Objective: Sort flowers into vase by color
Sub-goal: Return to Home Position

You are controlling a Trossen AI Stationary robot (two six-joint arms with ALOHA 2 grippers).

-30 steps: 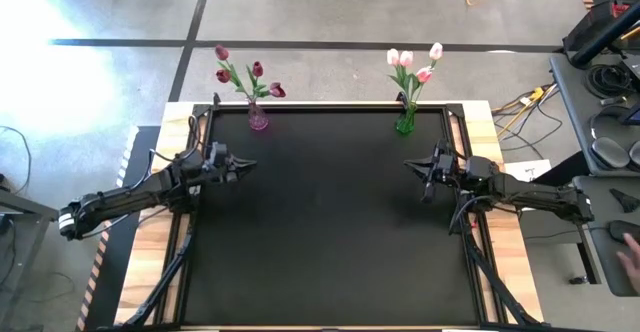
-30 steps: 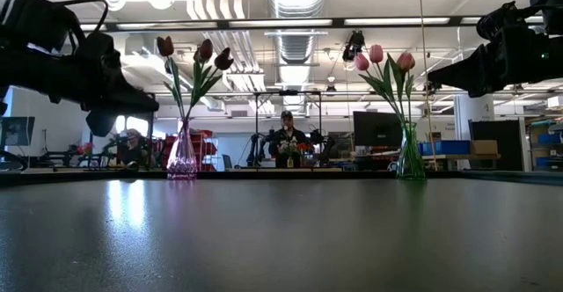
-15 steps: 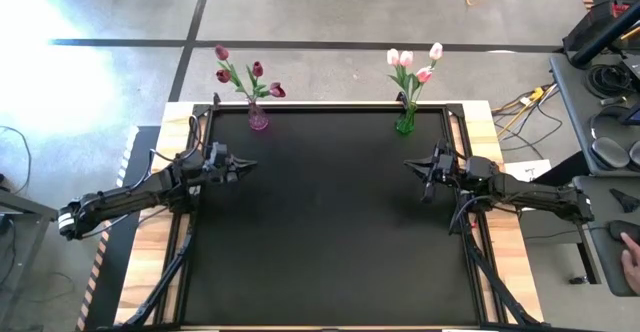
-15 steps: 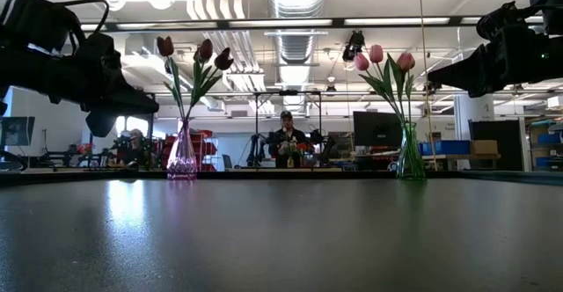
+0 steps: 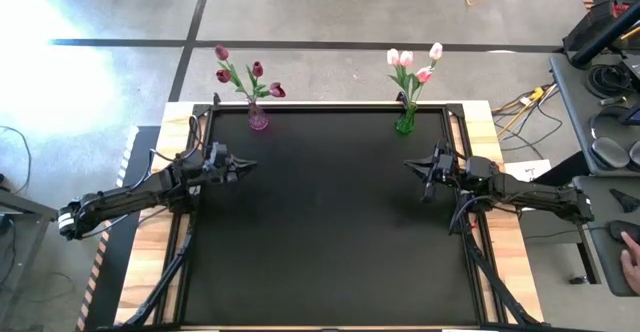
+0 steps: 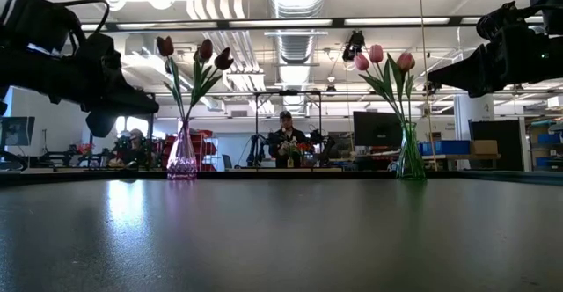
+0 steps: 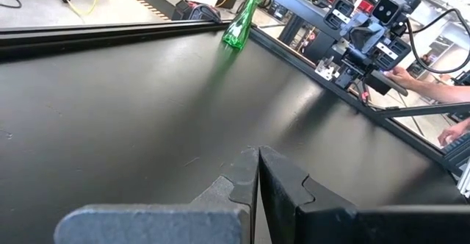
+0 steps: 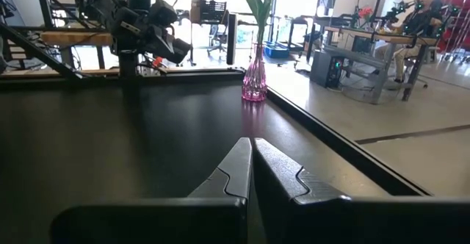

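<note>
Magenta tulips (image 5: 250,75) in purple vase (image 5: 258,120), pink tulips (image 5: 410,64) in green vase (image 5: 405,124), at far edge of black mat (image 5: 320,232). Left gripper (image 5: 248,165) and right gripper (image 5: 409,164) over its sides, closed, empty. Risk: stray arm swing topples vases.

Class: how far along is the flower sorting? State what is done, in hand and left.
Done: the dark magenta tulips stand in the purple vase, the pale pink tulips in the green vase; no stem lies on the black table. In hand: nothing; the left gripper and right gripper are shut and empty, above the table's sides. Left: seemingly no sorting.
</note>
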